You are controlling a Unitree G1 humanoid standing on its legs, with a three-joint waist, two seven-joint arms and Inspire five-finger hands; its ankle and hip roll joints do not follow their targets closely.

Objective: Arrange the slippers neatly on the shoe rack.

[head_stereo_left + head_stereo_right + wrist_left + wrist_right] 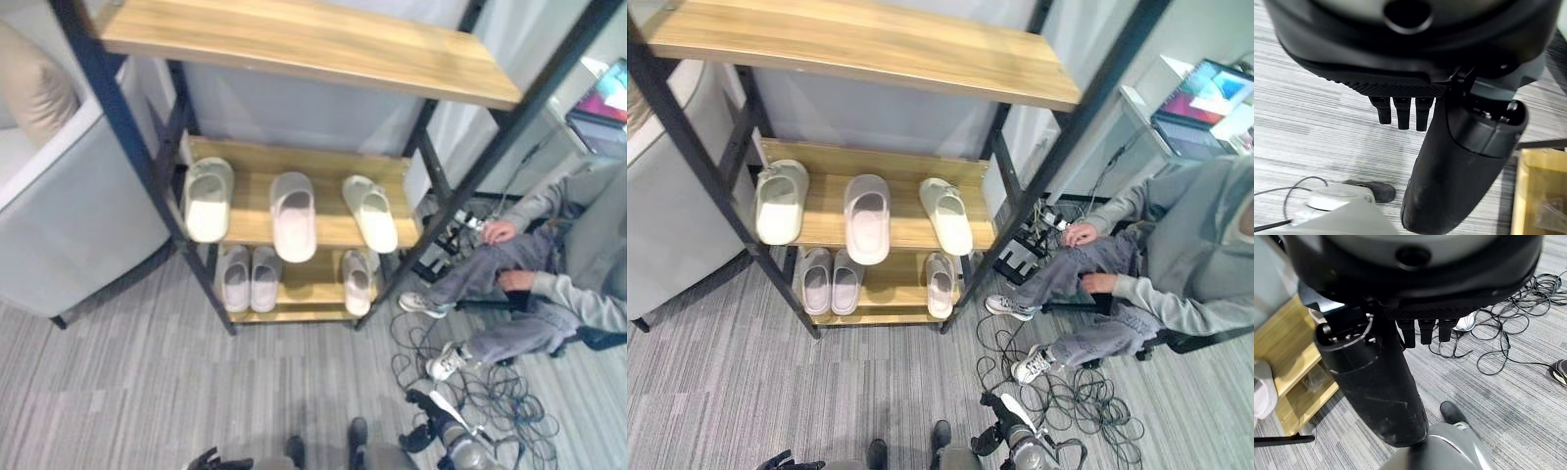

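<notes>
The shoe rack (257, 182) has a black frame and wooden shelves. On its middle shelf lie three slippers, toes away from me: a cream one (209, 199) at the left, a pinkish one (293, 215) in the middle, and a cream one (370, 212) angled at the right. The bottom shelf holds a pale pair side by side (250, 278) at the left and a single slipper (358, 282) at the right. My left hand (1400, 63) and my right hand (1420, 284) hang low over the carpet, fingers straight, holding nothing. They also show at the lower edge, the left hand (208, 459) and the right hand (421, 436).
A person (549, 274) in grey sits right of the rack, legs stretched toward it. Loose cables (490, 392) sprawl on the carpet at the lower right. A grey sofa (69, 215) stands left of the rack. A screen (1205, 103) sits at the upper right.
</notes>
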